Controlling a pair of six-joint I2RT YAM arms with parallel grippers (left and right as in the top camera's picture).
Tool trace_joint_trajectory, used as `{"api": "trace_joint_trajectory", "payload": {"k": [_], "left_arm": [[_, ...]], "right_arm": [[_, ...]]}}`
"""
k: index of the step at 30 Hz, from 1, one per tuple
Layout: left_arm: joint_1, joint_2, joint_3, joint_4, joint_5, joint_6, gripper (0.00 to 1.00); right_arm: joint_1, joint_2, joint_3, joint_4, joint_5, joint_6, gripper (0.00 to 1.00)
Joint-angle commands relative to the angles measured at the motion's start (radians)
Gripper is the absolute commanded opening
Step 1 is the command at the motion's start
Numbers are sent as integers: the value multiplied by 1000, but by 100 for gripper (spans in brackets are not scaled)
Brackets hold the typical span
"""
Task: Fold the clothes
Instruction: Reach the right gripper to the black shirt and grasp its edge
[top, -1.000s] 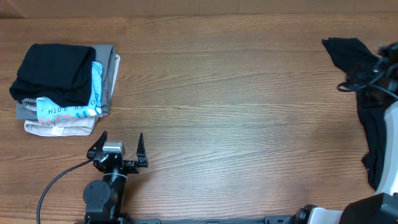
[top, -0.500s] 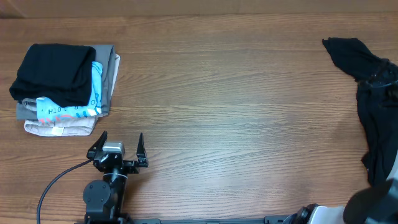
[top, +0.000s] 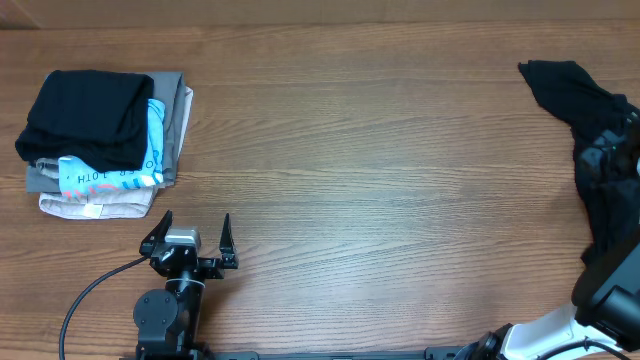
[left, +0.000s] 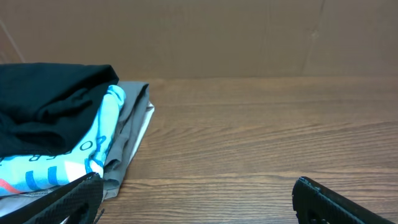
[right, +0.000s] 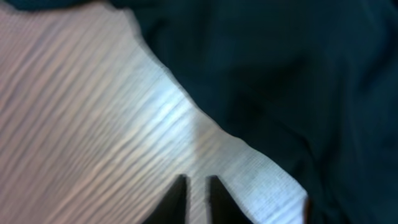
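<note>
Overhead, the T-shirt is lying bunched at the tabletop's right edge. Left wrist: the fingers of the left gripper are standing spread. Right wrist: the fingers of the right gripper are closing, almost together, over bare wood beside the T-shirt, so we are risking lifting nothing.

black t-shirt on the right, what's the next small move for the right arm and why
Probably open the right gripper and nudge it onto the black T-shirt edge before closing. In the wrist view its fingertips stand almost together over bare table, wood showing between them, the fabric just beside them, apparently not caught.
</note>
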Motion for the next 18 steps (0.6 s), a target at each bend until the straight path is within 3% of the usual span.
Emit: {"api": "trace_joint_trajectory", "payload": {"k": [1, 7, 18], "left_arm": [[-7, -11, -10, 4, -10, 19, 100], [-7, -11, -10, 4, -10, 19, 100], [-7, -11, -10, 4, -10, 19, 100]], "right_arm": [[-48, -6, -62, -5, 29, 112, 4], [-111, -6, -180, -1, 49, 184, 4], [-150, -6, -189, -95, 178, 293, 4]]}}
